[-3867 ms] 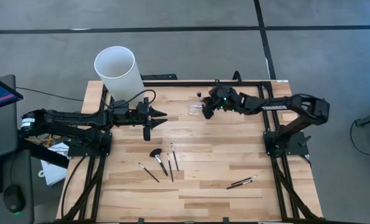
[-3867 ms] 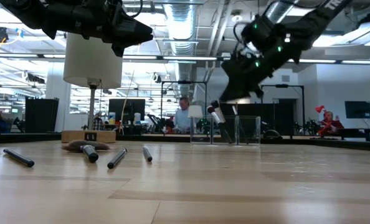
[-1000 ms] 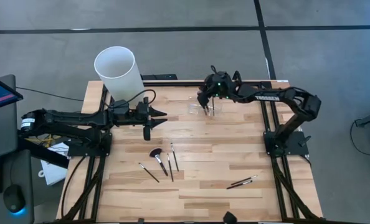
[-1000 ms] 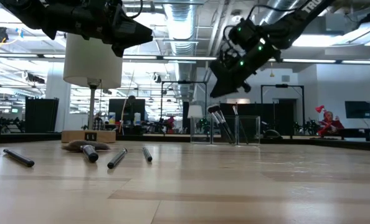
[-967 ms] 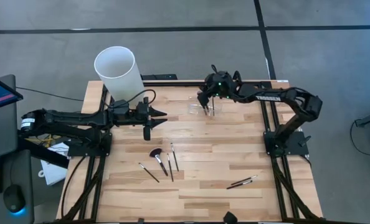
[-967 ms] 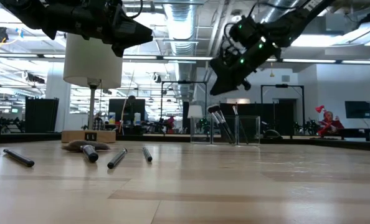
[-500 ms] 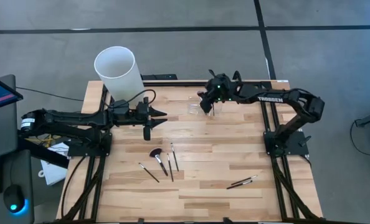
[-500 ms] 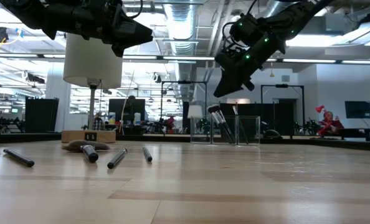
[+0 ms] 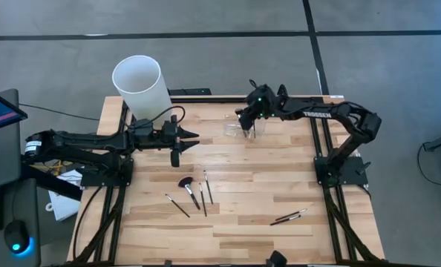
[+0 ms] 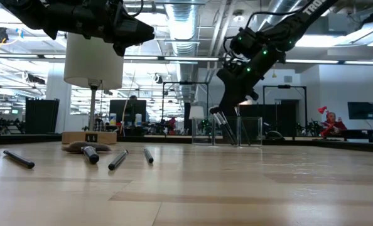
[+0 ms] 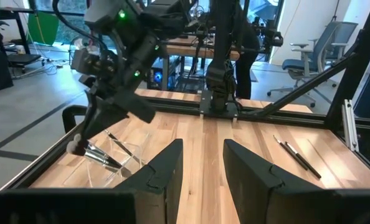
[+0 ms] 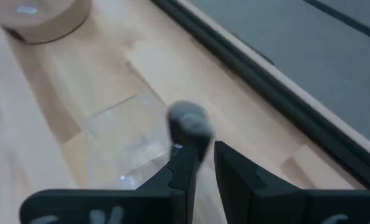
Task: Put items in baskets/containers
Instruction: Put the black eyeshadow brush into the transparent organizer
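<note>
Your clear brush holder [image 10: 227,130] has brushes leaning inside
Your right gripper [image 9: 248,122], narrowly parted, pinches a grey-tipped makeup brush [image 12: 188,127] over it

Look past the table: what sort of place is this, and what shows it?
Probably an open-plan robotics lab or workshop. The low view shows exposed ceiling ducts and monitors behind the wooden table; the left wrist view shows an office chair and a person standing nearby.
</note>
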Tool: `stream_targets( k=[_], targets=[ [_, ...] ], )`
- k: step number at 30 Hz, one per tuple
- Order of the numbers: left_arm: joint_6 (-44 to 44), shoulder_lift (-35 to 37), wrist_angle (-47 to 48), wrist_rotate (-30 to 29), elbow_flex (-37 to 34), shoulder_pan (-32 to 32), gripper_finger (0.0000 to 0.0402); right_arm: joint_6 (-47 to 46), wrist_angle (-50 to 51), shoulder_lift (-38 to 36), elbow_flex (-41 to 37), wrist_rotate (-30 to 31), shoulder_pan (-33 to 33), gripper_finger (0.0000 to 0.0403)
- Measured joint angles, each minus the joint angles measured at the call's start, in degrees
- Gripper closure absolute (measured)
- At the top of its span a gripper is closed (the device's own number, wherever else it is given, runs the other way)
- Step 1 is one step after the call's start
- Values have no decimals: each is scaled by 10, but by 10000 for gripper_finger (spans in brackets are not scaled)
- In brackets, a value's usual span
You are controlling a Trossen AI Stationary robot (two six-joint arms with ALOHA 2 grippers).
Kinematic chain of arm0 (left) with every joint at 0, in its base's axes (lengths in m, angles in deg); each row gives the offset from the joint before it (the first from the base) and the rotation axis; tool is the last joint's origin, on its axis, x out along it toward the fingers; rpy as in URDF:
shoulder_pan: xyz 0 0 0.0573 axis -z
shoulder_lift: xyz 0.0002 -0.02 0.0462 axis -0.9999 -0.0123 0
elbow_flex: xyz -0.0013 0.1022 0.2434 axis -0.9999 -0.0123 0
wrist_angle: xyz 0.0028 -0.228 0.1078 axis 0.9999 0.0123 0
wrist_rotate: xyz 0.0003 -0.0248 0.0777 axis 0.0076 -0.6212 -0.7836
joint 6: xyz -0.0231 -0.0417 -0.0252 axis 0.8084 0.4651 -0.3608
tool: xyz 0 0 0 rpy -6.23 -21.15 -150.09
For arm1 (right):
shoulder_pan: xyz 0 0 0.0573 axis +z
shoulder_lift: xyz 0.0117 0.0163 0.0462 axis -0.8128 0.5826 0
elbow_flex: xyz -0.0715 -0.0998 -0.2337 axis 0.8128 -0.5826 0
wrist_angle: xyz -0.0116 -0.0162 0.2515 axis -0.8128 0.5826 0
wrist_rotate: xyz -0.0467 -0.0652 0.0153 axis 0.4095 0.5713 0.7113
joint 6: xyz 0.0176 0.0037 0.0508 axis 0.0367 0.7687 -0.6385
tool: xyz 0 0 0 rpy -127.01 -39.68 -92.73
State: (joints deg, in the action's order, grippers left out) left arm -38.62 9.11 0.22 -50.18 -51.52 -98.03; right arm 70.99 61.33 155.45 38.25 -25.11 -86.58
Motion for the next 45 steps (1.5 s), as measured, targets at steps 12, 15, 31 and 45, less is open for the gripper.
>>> stream_targets(
  k=[12,15,31,45],
  targets=[
    [-2,0,-3,0,0,0,289,3,-50,-1,0,-12,-4,353],
    [-2,0,-3,0,0,0,289,0,-40,-1,0,-12,-5,353],
    [-2,0,-8,0,0,0,289,-23,-9,-53,0,-11,22,353],
    [-2,0,-8,0,0,0,289,-197,250,-151,0,48,222,347]
  ],
)
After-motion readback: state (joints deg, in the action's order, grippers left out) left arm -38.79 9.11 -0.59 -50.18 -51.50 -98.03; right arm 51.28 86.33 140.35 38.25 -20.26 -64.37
